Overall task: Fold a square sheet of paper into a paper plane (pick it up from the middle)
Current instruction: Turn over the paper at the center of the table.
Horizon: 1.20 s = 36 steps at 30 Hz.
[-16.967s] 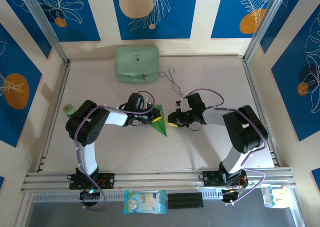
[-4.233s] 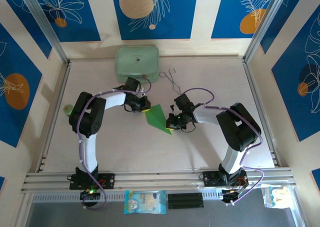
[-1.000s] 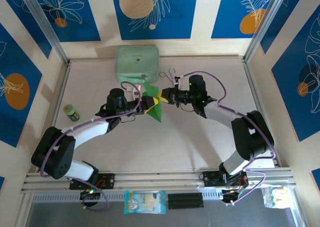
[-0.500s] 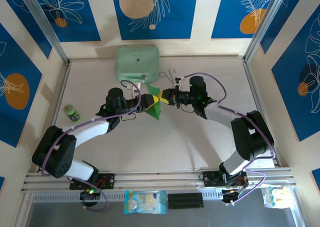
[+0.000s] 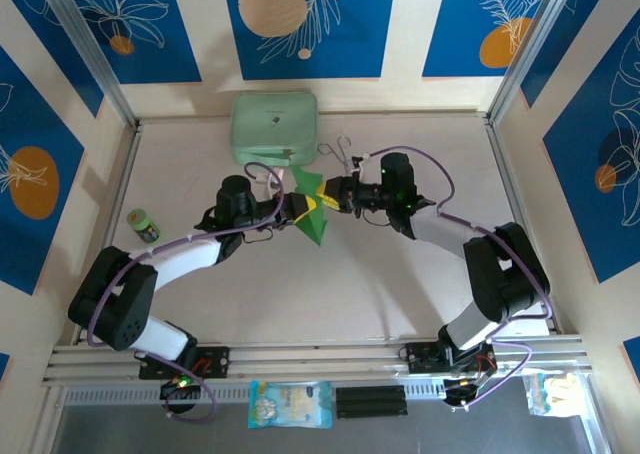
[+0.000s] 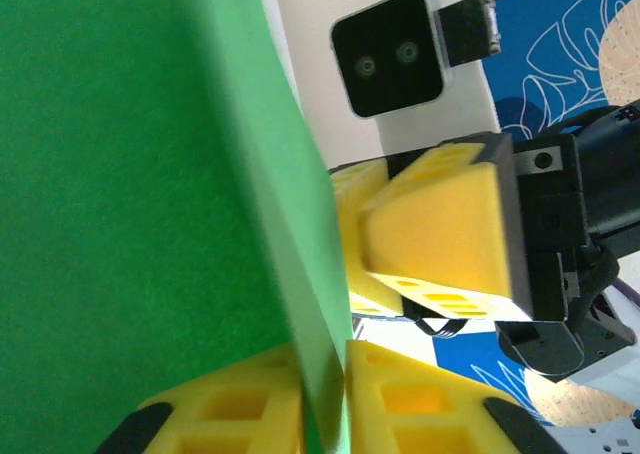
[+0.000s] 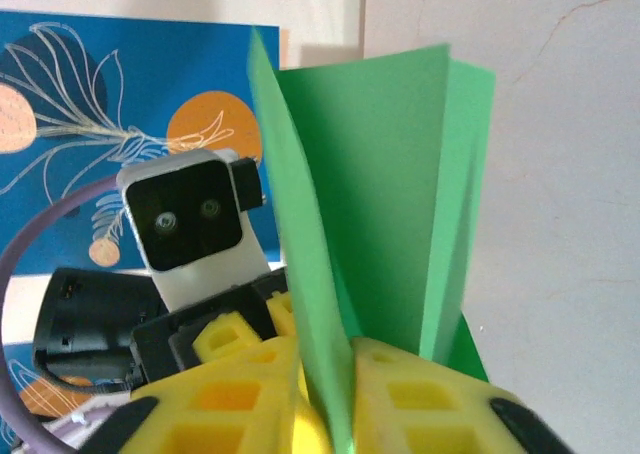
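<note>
Vs half a sec ago we see little change: the bright green folded paper sheet (image 5: 311, 212) is still mid-desk (image 5: 300, 304), between both arms. Left fingers (image 6: 360, 374) are now clenched on it. Right fingers (image 7: 380, 384) straddle a fold; gripping or released, we can't tell. Pale mint rectangular case (image 5: 274, 127) and thin wire tongs (image 5: 341, 155) lie just behind, not touching the paper. Small green pot (image 5: 143, 224) sits far left.

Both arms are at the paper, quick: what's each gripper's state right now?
Left gripper: closed on the folded green paper.
Right gripper: paper between its fingers; grip cannot be told.
</note>
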Available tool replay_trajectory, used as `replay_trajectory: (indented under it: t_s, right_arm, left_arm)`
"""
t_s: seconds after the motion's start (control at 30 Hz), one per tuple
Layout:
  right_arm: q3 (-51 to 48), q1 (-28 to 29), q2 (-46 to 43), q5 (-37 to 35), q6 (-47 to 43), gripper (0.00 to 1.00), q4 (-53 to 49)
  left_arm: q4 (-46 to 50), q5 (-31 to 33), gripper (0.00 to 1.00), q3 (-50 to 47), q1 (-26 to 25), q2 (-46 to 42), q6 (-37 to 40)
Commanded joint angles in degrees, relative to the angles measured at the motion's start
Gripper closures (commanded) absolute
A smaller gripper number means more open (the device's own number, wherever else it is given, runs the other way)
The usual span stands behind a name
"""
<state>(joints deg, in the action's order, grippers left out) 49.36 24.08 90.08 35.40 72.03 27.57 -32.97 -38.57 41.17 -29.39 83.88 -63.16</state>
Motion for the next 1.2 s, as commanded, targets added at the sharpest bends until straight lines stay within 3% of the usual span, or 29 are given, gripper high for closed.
replay_trajectory:
  t_s: [0.0,0.2,0.33,0.5,0.7,1.0,1.17]
  right_arm:
    - [-1.05,-0.59,-3.56,-0.60,-2.26,0.69,-2.19]
    - [-0.85,-2.19,-9.09,-9.88,-10.99,0.49,-17.32]
    - [-1.76,-3.56,-13.58,-18.66,-15.81,0.42,-25.84]
    - [-2.69,-4.82,-18.28,-25.07,-21.30,0.39,-31.97]
    - [-4.10,-5.35,-21.21,-31.13,-24.76,0.26,-34.91]
    - [-4.14,-6.85,-21.97,-35.54,-25.64,0.24,-38.89]
    - [-4.53,-7.97,-21.70,-34.69,-24.85,0.25,-39.03]
  left_arm:
    - [0.75,0.33,0.85,1.86,0.09,0.08,0.06]
    - [7.39,1.67,0.85,2.69,0.80,-1.22,4.52]
    - [27.32,7.09,0.86,7.44,0.74,-2.96,15.80]
    - [55.39,24.82,0.86,17.49,-1.03,-2.24,33.22]
    - [73.62,45.87,0.87,28.60,-5.25,5.09,42.63]
    - [84.19,72.30,0.89,39.81,-12.16,20.33,44.45]
    - [86.09,81.89,0.91,44.32,-15.77,29.17,44.00]
